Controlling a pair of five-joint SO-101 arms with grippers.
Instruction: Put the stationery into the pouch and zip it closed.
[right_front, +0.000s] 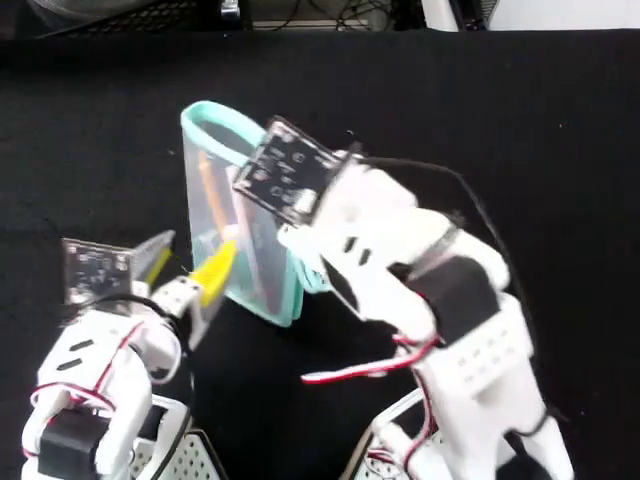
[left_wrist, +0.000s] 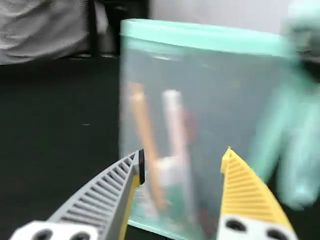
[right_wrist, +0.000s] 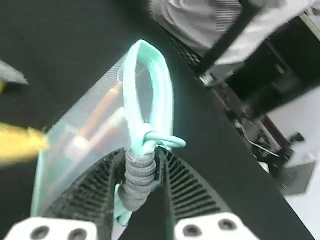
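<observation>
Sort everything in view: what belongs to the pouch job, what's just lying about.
Job: translucent plastic pouch with mint-green trim; orange pencil and white pen inside it; grey zipper pull, clamped by the right gripper; left gripper, open beside the pouch.
Lying about: black table cover; cables beyond its far edge.

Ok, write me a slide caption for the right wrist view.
Right gripper shut on the grey pull tab of the clear pouch, pens inside.

high cam overhead; wrist cams close, all share pouch (right_front: 212, 190)
</observation>
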